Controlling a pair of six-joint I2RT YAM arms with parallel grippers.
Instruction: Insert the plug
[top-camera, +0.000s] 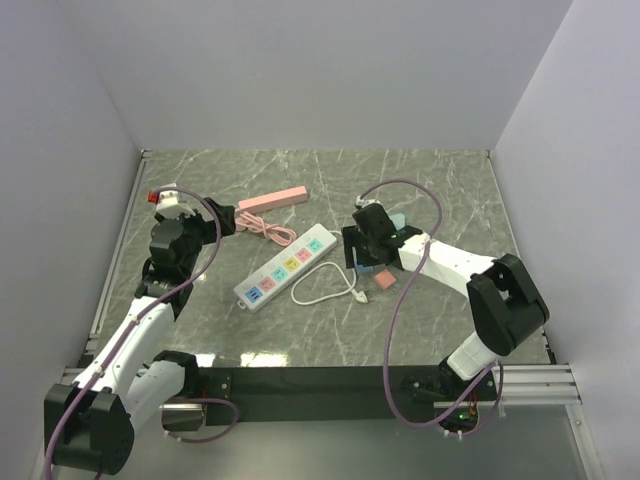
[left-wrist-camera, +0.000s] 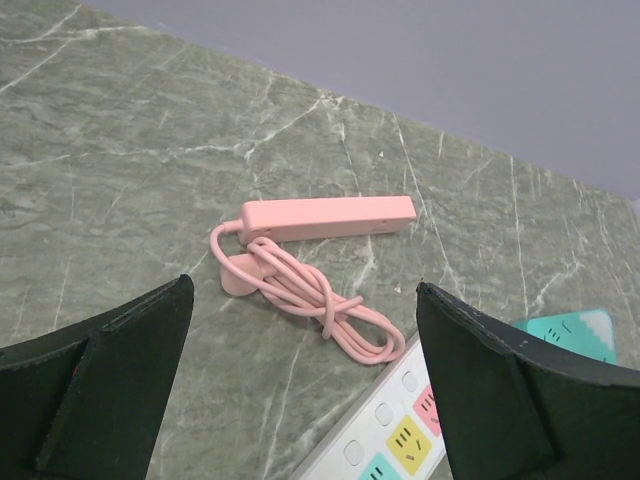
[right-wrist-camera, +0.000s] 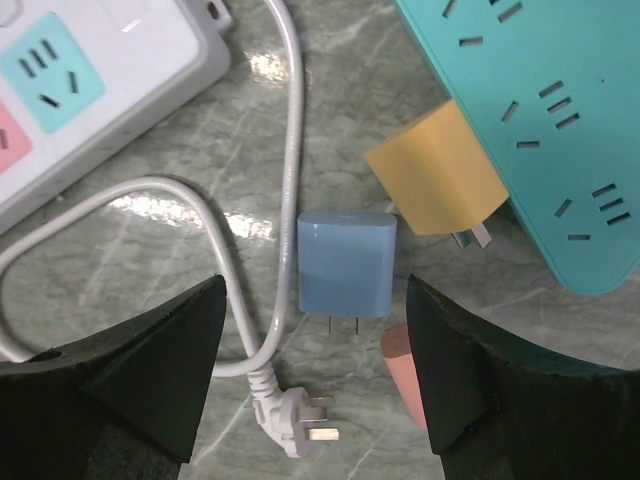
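A white power strip (top-camera: 287, 266) with coloured sockets lies mid-table; its end shows in the right wrist view (right-wrist-camera: 90, 90) and the left wrist view (left-wrist-camera: 400, 435). Its white cord (right-wrist-camera: 285, 150) ends in a white three-pin plug (right-wrist-camera: 298, 420) lying on the table. My right gripper (right-wrist-camera: 315, 285) is open, low over a blue two-pin adapter (right-wrist-camera: 346, 263); the plug lies below between the fingers. A yellow adapter (right-wrist-camera: 435, 182) rests against a teal strip (right-wrist-camera: 540, 110). My left gripper (left-wrist-camera: 303, 290) is open and empty, facing a pink strip (left-wrist-camera: 328, 217).
The pink strip (top-camera: 273, 199) and its bundled pink cord (left-wrist-camera: 310, 295) lie at the back left. A salmon adapter (right-wrist-camera: 400, 370) lies by the right finger. The teal strip (top-camera: 403, 228) is partly under the right arm. Walls enclose the table on three sides.
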